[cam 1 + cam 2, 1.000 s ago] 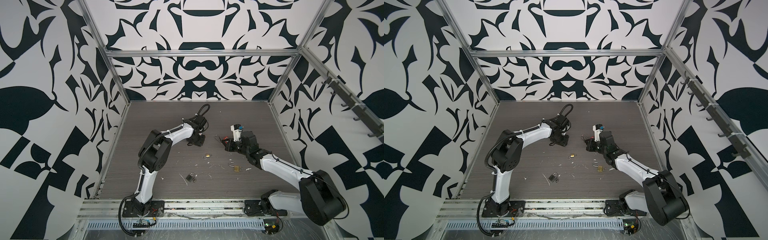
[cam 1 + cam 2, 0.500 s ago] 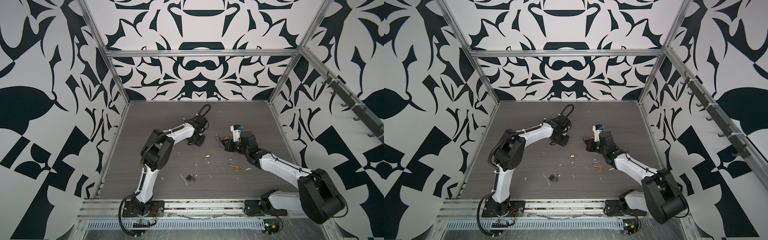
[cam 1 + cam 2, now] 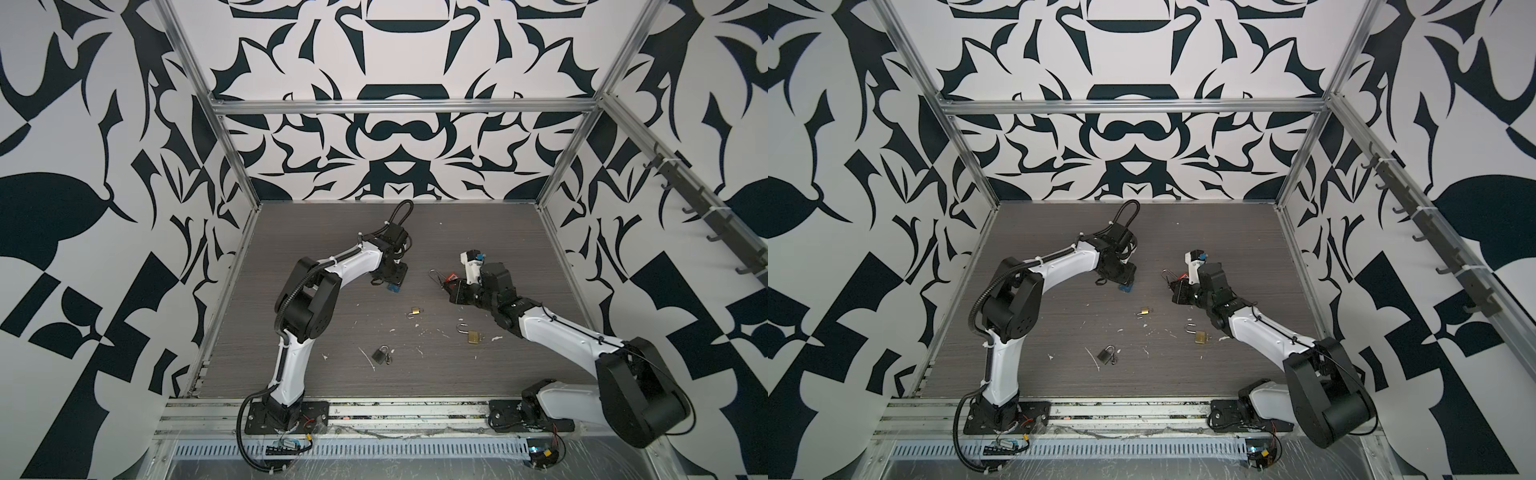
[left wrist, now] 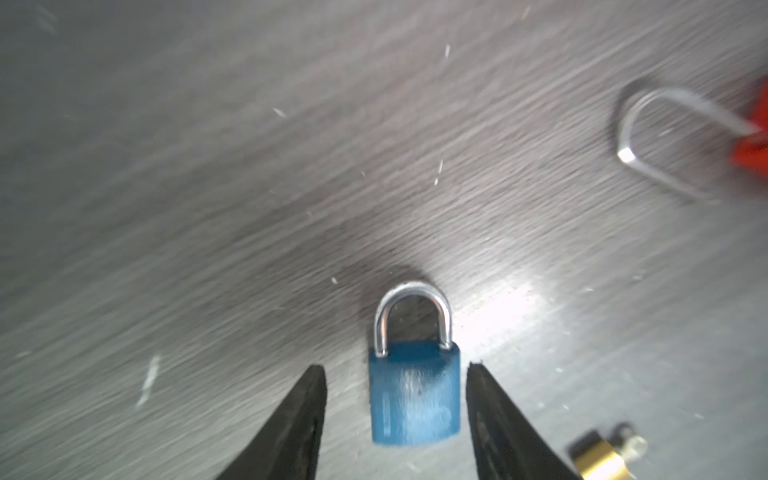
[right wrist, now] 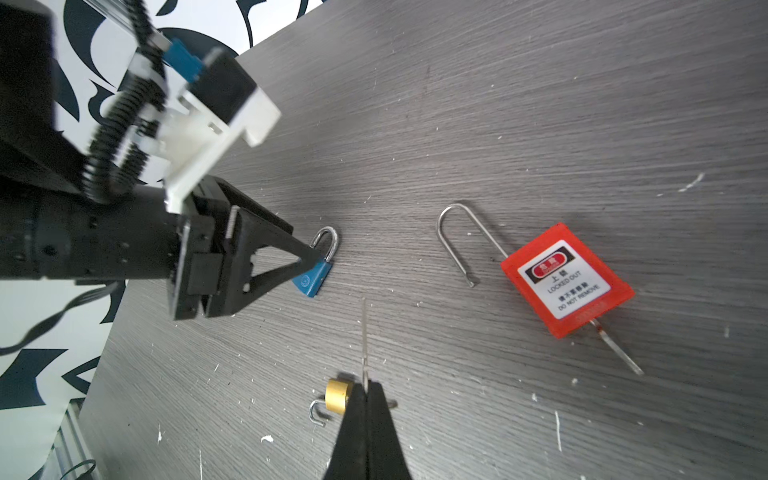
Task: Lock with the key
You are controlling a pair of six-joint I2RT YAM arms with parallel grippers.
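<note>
Left end effector point(image 4: 395, 367), released, straddles the small blue metal padlock point(image 4: 415, 395); right end effector point(image 5: 365, 385) clenches a thin silver key point(image 5: 364, 340), which could twist or slip during insertion.

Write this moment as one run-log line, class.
left pincer: open, straddling blue padlock | right pincer: shut on key | red padlock: shackle open

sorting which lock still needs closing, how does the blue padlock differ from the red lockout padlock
Shackle state: the blue padlock has both ends seated; the red lockout padlock stands open, one end free.
Shackle shape: the blue padlock's is short and round, the red lockout padlock's long and thin.
Face: red carries a white LOCKED OUT label, blue none.
Both rest on the grey table.
</note>
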